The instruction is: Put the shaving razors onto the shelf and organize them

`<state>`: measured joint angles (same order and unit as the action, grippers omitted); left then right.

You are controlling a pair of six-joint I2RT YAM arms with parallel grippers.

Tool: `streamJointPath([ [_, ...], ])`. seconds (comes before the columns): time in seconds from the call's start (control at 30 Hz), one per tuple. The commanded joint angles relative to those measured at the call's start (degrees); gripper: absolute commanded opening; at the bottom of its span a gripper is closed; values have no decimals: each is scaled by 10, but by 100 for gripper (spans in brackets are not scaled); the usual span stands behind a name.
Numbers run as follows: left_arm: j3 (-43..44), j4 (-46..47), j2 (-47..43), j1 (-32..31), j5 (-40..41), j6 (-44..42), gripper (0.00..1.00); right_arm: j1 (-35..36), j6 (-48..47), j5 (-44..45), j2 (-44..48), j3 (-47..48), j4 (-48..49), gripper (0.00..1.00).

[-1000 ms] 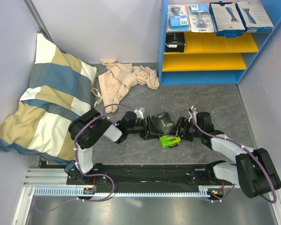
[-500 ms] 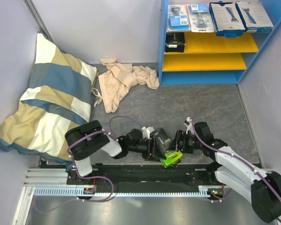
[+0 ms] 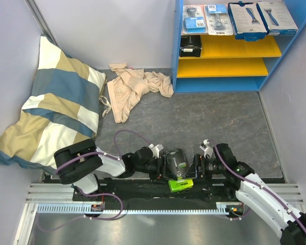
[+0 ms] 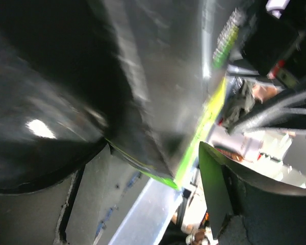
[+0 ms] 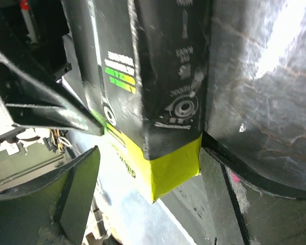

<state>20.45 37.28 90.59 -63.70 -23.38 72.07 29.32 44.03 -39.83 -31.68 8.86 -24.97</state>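
Observation:
A black razor box with a lime-green end (image 3: 174,162) is held between my two grippers just above the near table edge. My left gripper (image 3: 162,167) is opening around it; in the left wrist view the box (image 4: 158,76) lies against one finger, its green edge close to the other. My right gripper (image 3: 197,166) is part shut around it; the box (image 5: 158,61) touches one finger and the other finger (image 5: 81,178) stands apart. The blue-framed shelf (image 3: 177,56) holds two blisters (image 3: 194,18), two white-blue boxes (image 3: 247,18) on top and another black box (image 3: 190,46) on the upper yellow board.
A striped pillow (image 3: 56,102) leans in the left corner. A beige cloth (image 3: 135,87) lies on the grey floor left of the shelf. The arms' black base bar and metal rail (image 3: 143,206) run along the near edge. The lower yellow board (image 3: 219,68) is bare.
Both arms have drawn back toward the near edge, bringing the black box with them from mid-floor to just above the base bar. The shelf items have not moved.

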Motion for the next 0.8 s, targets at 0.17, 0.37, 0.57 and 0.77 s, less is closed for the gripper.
streamJointPath([
  [0.17, 36, 30, 128, -2, 10, 54, 79, 2, 5, -18, -8, -17, 4, 87],
  [0.37, 34, 107, 147, -2, 14, 53, 73, 3, 42, -52, 9, -44, 56, 86],
  [0.57, 38, 266, 158, -3, -11, 25, 36, 3, 46, -68, 8, -38, 101, 87],
  [0.77, 21, 353, 146, 0, -6, 32, 14, 3, -1, 17, -38, 53, 40, 91],
])
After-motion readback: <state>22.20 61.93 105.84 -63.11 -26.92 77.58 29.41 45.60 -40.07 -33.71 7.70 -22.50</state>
